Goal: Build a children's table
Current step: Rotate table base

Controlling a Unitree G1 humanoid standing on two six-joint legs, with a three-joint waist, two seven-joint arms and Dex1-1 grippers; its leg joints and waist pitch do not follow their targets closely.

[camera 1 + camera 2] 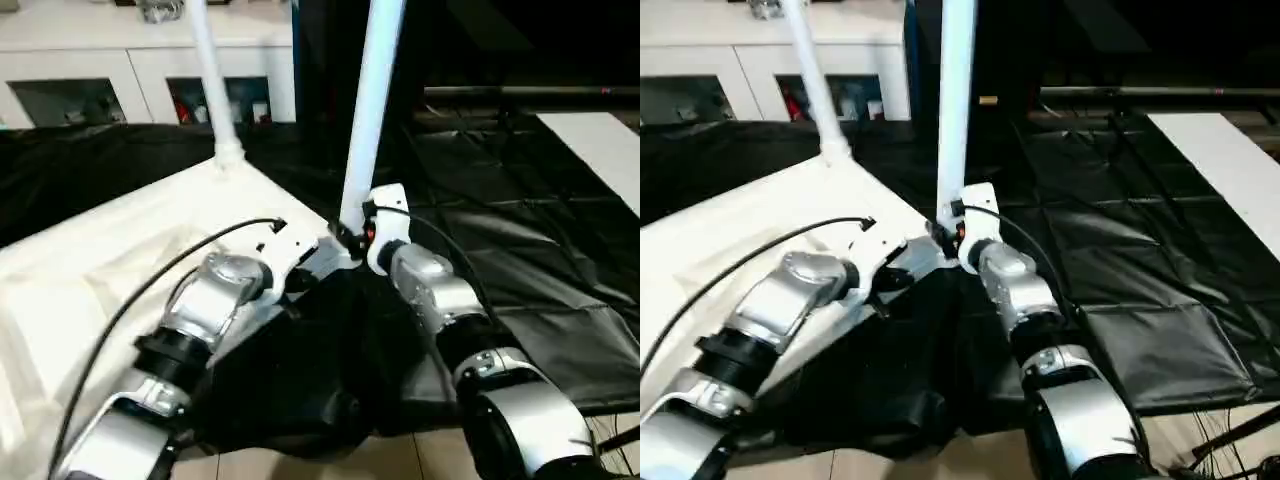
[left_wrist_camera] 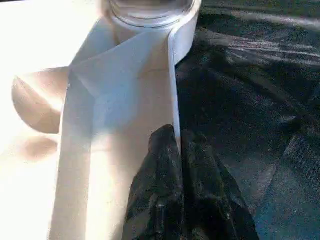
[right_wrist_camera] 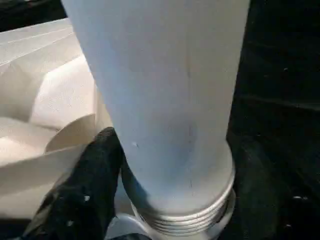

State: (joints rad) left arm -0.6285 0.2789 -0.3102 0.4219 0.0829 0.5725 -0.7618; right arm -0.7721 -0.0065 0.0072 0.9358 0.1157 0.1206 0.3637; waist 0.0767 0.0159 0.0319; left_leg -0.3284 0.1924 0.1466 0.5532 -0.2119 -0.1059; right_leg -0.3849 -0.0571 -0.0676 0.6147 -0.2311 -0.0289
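Observation:
The white tabletop (image 1: 100, 270) lies upside down on a black cloth. Two white legs stand upright in its corner sockets, a far leg (image 1: 215, 90) and a near leg (image 1: 370, 110). In the left wrist view my left gripper (image 2: 176, 132) is shut on the tabletop's thin raised rim (image 2: 172, 75), close to the near corner socket. My right gripper (image 3: 175, 150) reaches around the near leg's base (image 3: 175, 190), just above its threaded collar. Its black fingers (image 3: 95, 170) stand on either side of the leg, open, with a little room on one side.
The black cloth (image 1: 520, 230) covers the work table to the right and behind. A white cabinet with glass doors (image 1: 150, 70) stands at the back left. A white board (image 1: 600, 150) lies at the far right. Light floor tiles (image 1: 330, 465) show at the near edge.

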